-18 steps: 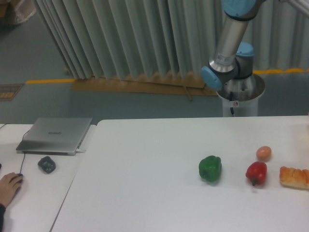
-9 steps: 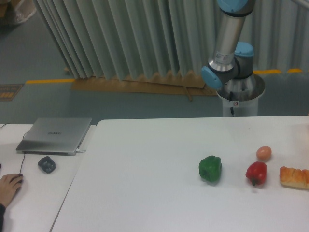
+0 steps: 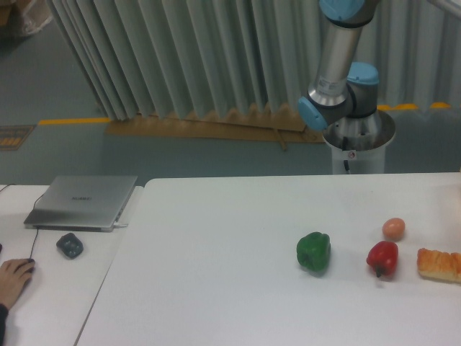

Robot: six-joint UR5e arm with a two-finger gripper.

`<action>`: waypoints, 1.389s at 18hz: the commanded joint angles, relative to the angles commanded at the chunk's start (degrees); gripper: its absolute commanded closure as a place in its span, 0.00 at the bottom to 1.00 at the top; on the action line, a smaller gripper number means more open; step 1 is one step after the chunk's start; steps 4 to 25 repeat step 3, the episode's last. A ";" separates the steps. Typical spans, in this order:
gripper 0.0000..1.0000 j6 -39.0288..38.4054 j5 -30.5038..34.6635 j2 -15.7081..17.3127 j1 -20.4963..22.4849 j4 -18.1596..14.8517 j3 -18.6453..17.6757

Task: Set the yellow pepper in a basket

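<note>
From where I stand, neither the yellow pepper nor any basket is anywhere to be seen — so the one relation the coming move hangs on, which way the pepper lies from the claw, cannot be read off this view. The claw itself is out of frame too: only the lower part of the arm [image 3: 338,72] shows, rising from its pedestal behind the table's far edge toward the right and leaving through the top of the picture. Whether the fingers are spread or clenched, or carrying anything, I cannot tell.

What does sit on the white table [image 3: 216,245] is bunched near its right edge: a green pepper [image 3: 313,251], a red pepper [image 3: 382,258] just to its right, an egg [image 3: 392,228] a little behind the red one, and a piece of bread [image 3: 439,264] cut off by the right edge. On the neighbouring table to the left lie a closed laptop [image 3: 83,201] and a dark mouse-like lump [image 3: 70,245], with a person's hand [image 3: 13,280] at the left edge.

Against a second ago, the arm's upper link has leaned slightly leftward — the blue joint at the top sits further left. The food has not stirred.
</note>
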 joint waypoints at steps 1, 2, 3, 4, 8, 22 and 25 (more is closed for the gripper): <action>0.00 0.00 0.00 0.00 0.00 0.00 -0.09; 0.00 0.00 0.00 0.00 0.00 0.00 -0.09; 0.00 0.09 0.00 0.00 0.00 0.00 -0.09; 0.00 0.09 0.00 0.00 0.00 0.00 -0.09; 0.00 0.09 0.00 0.00 0.00 0.00 -0.09; 0.00 0.09 0.00 0.00 0.00 0.00 -0.09; 0.00 0.09 0.00 0.00 0.00 0.00 -0.09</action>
